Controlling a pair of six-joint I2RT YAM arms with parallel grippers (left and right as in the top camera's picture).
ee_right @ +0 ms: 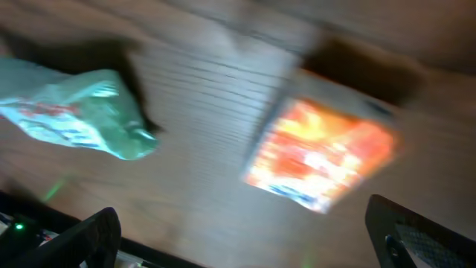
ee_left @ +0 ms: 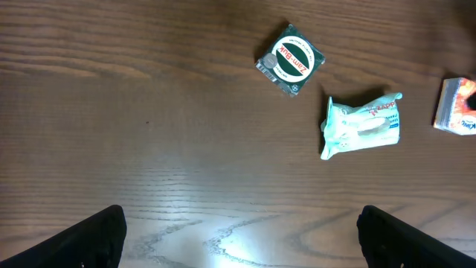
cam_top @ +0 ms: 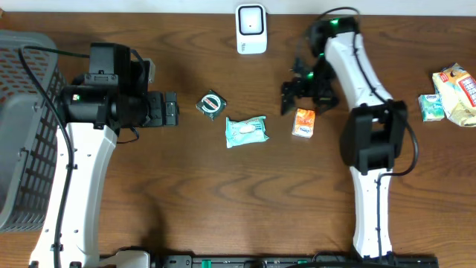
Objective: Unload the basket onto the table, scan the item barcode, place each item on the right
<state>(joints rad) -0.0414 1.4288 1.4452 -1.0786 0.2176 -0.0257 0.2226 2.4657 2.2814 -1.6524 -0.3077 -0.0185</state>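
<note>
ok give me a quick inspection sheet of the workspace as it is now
surface: dark wooden table, no spills seen
job's things: white scanner upright at the far edge; orange box lying on the table, not held
clutter: teal wipes pack and Zam-Buk packet left of the box; snack packs at the right edge
grippers: left gripper open, empty, short of the Zam-Buk packet; right gripper open, over the orange box, view blurred
cables: black cable running over the basket to the left arm; another looping beside the right arm
surroundings: grey mesh basket at the left edge; nothing seen beyond the table
</note>
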